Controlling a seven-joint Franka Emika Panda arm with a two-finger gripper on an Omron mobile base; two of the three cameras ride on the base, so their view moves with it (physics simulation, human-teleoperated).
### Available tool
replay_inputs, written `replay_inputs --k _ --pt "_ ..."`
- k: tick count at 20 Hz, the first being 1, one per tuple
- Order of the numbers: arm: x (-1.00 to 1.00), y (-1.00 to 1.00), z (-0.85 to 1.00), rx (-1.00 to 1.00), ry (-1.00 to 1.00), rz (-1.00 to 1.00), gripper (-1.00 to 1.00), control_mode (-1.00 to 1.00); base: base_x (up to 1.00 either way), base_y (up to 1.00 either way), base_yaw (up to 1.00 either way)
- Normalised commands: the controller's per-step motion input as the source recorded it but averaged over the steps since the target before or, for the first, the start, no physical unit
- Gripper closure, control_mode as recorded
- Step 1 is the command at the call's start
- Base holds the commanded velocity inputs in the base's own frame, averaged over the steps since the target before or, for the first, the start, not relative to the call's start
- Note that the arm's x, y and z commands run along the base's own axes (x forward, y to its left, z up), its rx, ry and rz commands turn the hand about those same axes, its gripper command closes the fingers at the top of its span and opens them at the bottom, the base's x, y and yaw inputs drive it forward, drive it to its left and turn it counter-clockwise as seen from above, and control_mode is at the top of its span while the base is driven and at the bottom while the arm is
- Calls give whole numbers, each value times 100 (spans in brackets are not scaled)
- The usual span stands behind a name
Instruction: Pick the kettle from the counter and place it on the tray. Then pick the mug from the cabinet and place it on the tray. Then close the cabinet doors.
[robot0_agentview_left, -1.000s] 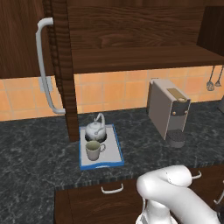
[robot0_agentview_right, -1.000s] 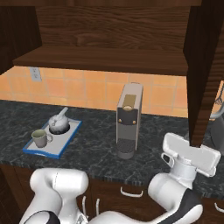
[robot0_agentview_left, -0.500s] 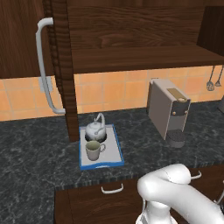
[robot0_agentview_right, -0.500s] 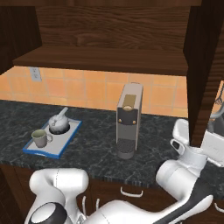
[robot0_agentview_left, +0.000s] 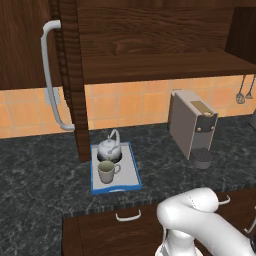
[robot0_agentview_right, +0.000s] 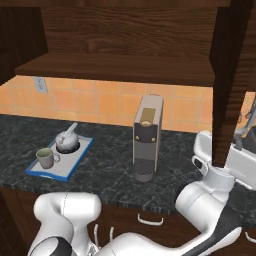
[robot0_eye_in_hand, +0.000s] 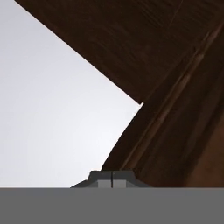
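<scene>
Hand view — claw (robot0_eye_in_hand: 112, 174) pressed together, nosing at the right cabinet door (robot0_eye_in_hand: 175, 78).
Beyond, the mug (robot0_agentview_left: 106, 171) and kettle (robot0_agentview_left: 108, 148) both sit on the tray (robot0_agentview_left: 131, 172) — door-closing is the step in hand; next, I'd judge, push the panel shut.

Home kitchen, rendered. Dark speckled stone counter (robot0_agentview_left: 45, 175) ran under an orange tiled backsplash (robot0_agentview_left: 130, 102), with dark wood wall cabinet (robot0_agentview_left: 150, 40) above and drawers (robot0_agentview_left: 125, 225) below. A coffee machine (robot0_agentview_left: 192, 125) stood on the counter, a kettle (robot0_agentview_left: 109, 148) and mug (robot0_agentview_left: 106, 171) sat on a tray (robot0_agentview_left: 131, 172), utensils (robot0_agentview_left: 244, 90) hung at the wall.
</scene>
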Motion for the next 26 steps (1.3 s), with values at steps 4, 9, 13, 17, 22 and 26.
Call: replay_inputs --k 4,9,13,17,22,26 --pt "-30 58 25 -29 -2 7 100 -100 0 0 0" --pt "-56 64 31 -33 -1 6 100 -100 0 0 0" --pt "-12 58 48 -26 18 2 100 -100 0 0 0" --pt "0 56 44 -22 25 6 100 -100 0 0 0" --pt "12 78 15 -29 44 15 100 -100 0 0 0" --pt "16 58 24 -22 39 19 100 -100 0 0 0"
